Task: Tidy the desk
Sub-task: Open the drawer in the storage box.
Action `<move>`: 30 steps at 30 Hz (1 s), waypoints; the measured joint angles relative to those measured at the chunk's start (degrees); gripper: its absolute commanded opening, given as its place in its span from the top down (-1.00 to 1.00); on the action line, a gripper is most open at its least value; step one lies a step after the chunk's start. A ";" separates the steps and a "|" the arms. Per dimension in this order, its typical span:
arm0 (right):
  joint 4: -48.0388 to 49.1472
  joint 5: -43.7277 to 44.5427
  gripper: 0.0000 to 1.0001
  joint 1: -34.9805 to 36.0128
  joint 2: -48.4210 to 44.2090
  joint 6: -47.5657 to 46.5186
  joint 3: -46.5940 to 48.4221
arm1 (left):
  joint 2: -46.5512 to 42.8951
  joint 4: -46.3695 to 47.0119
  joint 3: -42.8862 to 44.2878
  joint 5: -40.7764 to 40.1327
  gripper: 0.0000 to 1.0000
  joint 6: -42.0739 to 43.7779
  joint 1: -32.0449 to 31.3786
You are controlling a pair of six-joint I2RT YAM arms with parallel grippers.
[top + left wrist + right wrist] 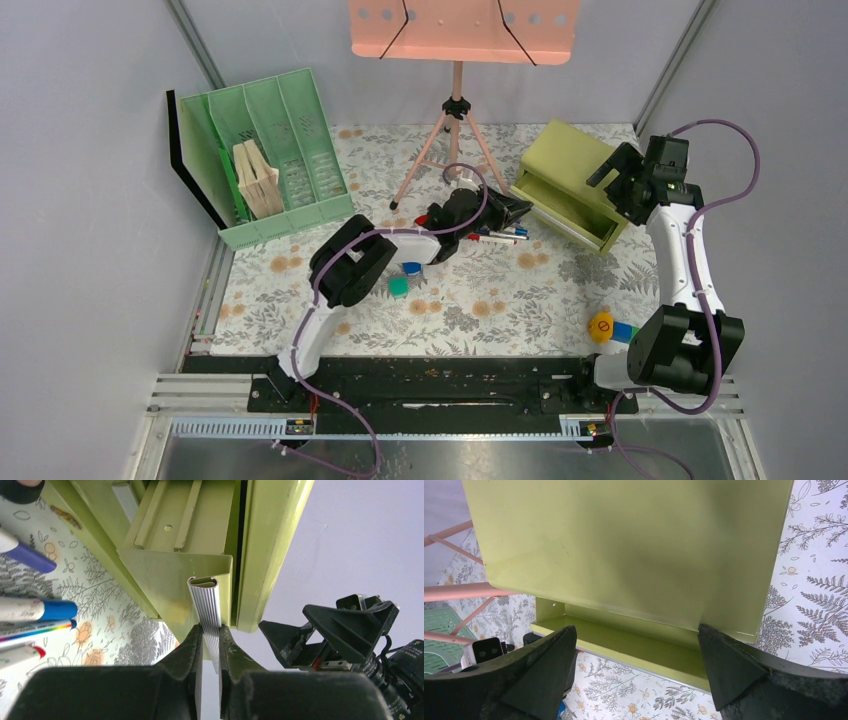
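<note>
The desk point(480, 290) has a floral and fern print. At its back right stands an olive-green drawer box point(570, 160), its drawer point(560, 210) pulled partly out. My left gripper point(512, 208) reaches across to the drawer front. In the left wrist view this gripper point(211, 630) is shut on the drawer's ribbed silver handle point(206, 602). My right gripper point(622, 178) hovers over the box's right end. In the right wrist view it point(636, 640) stands wide open above the box top point(624, 545) and the open drawer point(639, 647), touching nothing.
Several pens point(497, 236) lie on the desk under the left arm. A teal cube point(399, 286) and a yellow and blue toy point(606, 327) sit nearer the front. A mint file rack point(275, 150) stands back left, a pink music stand's tripod point(452, 120) at the back middle.
</note>
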 measured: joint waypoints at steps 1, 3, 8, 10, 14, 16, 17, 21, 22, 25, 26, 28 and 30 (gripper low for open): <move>0.00 0.00 -0.99 0.00 0.00 0.00 -0.02 | -0.66 0.11 -1.05 0.17 1.00 0.24 0.00; -0.02 -0.07 -0.99 0.00 0.00 0.00 -0.02 | -1.68 0.22 -2.54 0.28 1.00 0.61 -0.02; 0.02 -1.07 -0.99 0.00 0.00 0.02 -0.24 | -3.41 0.46 -5.07 0.92 0.36 1.60 -0.02; 0.02 -1.27 -0.99 0.00 -0.07 0.02 -0.35 | -3.41 0.50 -5.09 1.11 -0.05 2.51 -0.02; 0.02 -1.42 -0.99 0.00 -0.13 0.02 -0.46 | -3.96 -0.94 -6.58 1.38 -0.67 5.01 0.00; 0.07 -1.46 -0.99 0.00 -0.24 0.02 -0.61 | -4.61 -2.34 -7.41 1.33 -0.75 6.25 0.00; 0.04 -1.49 -0.99 0.00 -0.31 0.02 -0.72 | -4.96 -2.86 -7.61 1.29 -0.77 6.91 0.00; 0.07 -1.51 -0.99 0.00 -0.44 0.04 -0.94 | -7.34 -5.33 -7.87 1.29 -0.92 10.29 0.00; 0.02 -1.53 -0.99 0.00 -0.50 0.04 -1.05 | -8.28 -5.75 -7.89 1.29 -0.94 11.43 0.02; 0.00 -1.77 -0.99 0.00 -0.57 0.04 -1.20 | -11.54 -7.08 -8.11 1.27 -0.96 15.06 0.04; 0.02 -1.92 -0.99 0.00 -0.59 0.04 -1.29 | -13.27 -7.67 -8.63 1.29 -0.96 16.63 0.09; 0.00 -2.32 -0.99 0.00 -0.63 0.07 -1.62 | -16.04 -8.76 -9.73 1.27 -0.97 19.45 0.20; 0.00 -2.49 -0.99 0.00 -0.63 0.07 -1.97 | -19.41 -10.91 -11.19 1.16 -0.98 23.37 0.42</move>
